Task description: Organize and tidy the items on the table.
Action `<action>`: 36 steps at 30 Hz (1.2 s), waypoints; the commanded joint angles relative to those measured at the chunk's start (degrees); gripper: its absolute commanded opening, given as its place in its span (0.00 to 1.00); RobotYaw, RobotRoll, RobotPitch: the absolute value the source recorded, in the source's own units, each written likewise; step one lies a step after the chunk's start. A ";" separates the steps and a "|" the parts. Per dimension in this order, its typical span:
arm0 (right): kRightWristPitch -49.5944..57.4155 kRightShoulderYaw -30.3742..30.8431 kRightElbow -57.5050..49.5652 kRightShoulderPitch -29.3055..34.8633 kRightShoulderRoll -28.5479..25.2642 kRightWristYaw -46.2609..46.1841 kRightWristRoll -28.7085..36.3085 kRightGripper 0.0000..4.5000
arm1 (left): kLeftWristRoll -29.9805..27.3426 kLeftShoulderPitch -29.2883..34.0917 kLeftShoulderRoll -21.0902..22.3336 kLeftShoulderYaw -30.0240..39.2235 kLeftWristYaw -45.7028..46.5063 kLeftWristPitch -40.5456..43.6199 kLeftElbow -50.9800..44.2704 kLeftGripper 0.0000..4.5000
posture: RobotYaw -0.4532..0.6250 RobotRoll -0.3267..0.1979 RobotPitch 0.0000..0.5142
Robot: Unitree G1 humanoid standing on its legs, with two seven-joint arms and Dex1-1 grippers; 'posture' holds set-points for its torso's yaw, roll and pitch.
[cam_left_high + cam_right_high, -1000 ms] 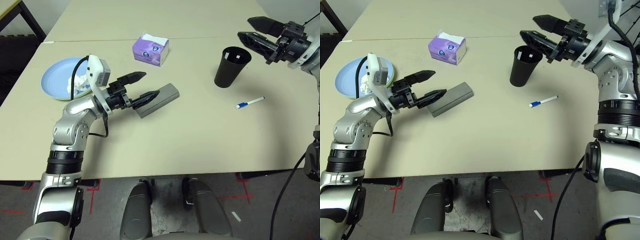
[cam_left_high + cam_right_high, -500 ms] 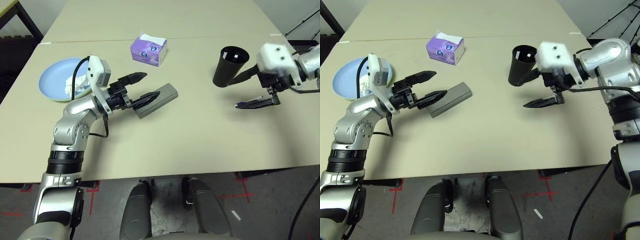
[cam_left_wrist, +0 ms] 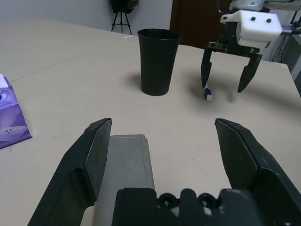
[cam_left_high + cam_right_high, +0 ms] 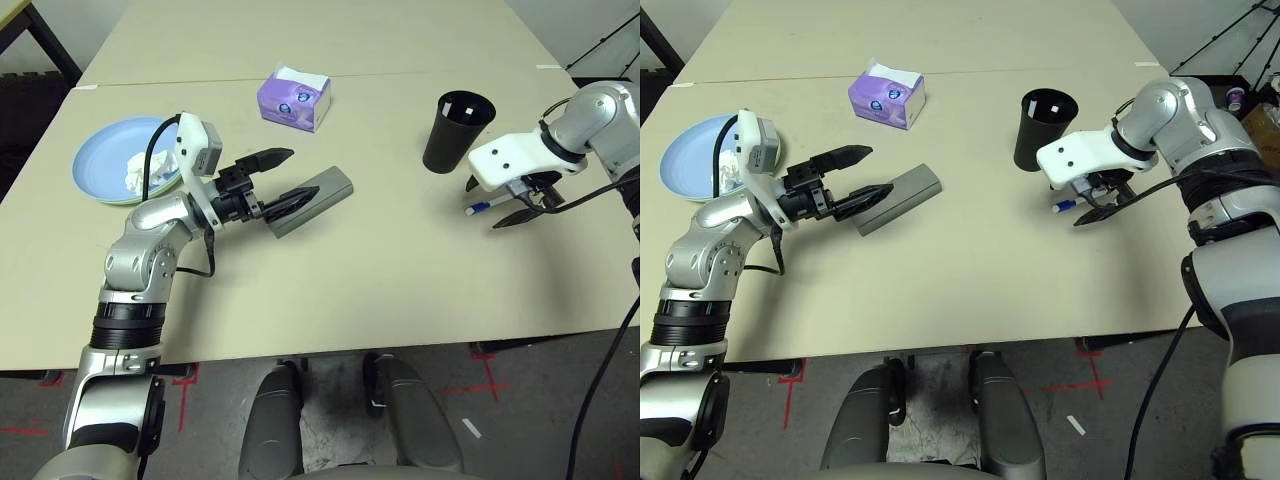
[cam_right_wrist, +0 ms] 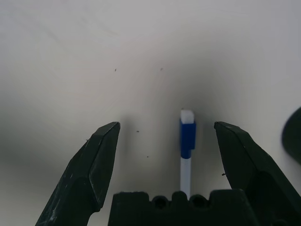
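Grey and probably stiff, the glasses case (image 4: pixel 330 195) is lying beneath the wide-spread, empty left gripper (image 4: pixel 302 170). Rightward, the white pen (image 5: pixel 187 136), likely light and slippery, is lying between the right gripper's (image 5: pixel 167 124) wide-open, empty fingers, needing a mid-barrel pinch.

Looks like a robotics lab or test area. Robot arm (image 4: pixel 135 260) at left, another (image 4: pixel 1200 130) at right, over a plain table (image 4: pixel 330 290). Red tape marks (image 4: pixel 183 405) on grey floor (image 4: pixel 330 430) at the near side. Tripod (image 3: pixel 122 21) by a pale wall (image 3: pixel 70 12), far side.
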 commanded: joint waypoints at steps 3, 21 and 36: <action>-2.81 0.25 3.14 -2.53 1.44 -2.14 -3.59 0.99 | 1.01 0.77 2.03 -2.12 -2.46 0.90 -0.30 1.00 | 0.34 0.62 0.43; -8.54 4.34 8.08 -5.87 4.24 -9.87 -15.04 0.99 | 3.57 -0.64 3.83 -4.08 -5.72 -0.87 2.59 1.00 | 0.35 0.62 0.40; -6.82 4.78 10.89 -6.08 7.05 -11.48 -16.79 0.99 | 3.08 -0.67 3.78 -3.48 -5.22 -0.64 1.93 1.00 | 0.36 0.62 0.41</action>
